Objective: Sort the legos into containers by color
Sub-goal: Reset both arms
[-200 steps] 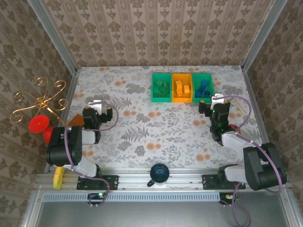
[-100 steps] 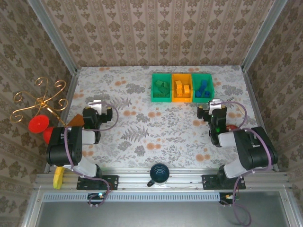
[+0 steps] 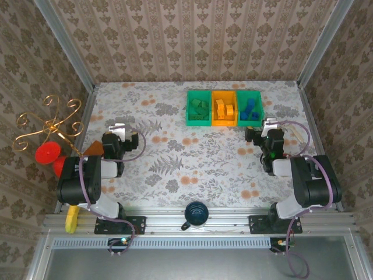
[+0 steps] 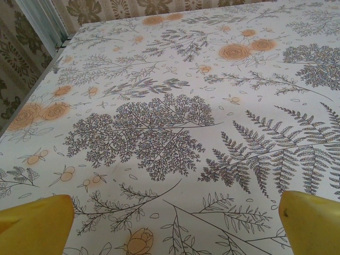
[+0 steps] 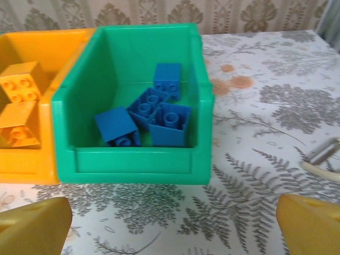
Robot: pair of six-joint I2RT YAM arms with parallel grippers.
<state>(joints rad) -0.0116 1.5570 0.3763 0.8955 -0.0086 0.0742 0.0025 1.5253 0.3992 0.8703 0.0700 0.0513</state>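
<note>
Since the table (image 3: 175, 166) showed no loose brick that I could see, I judged the sorting all but finished, and whatever danger remained lay in my own arms. The three containers stood touching in a row at the far side: a green bin (image 3: 198, 119), an orange bin (image 5: 26, 159) and a second green bin (image 5: 133, 159). My right claw (image 5: 171, 226) hung just before that last one, spread wide and empty. My left claw (image 4: 175, 223), equally wide and empty, hovered over bare cloth, well apart from the row. A forward drift on the right might have struck the bin's front wall. That could have shoved the row askew or jolted out the blue legos (image 5: 146, 114), perhaps even the orange legos (image 5: 18, 103) and green legos (image 3: 199, 107).
</note>
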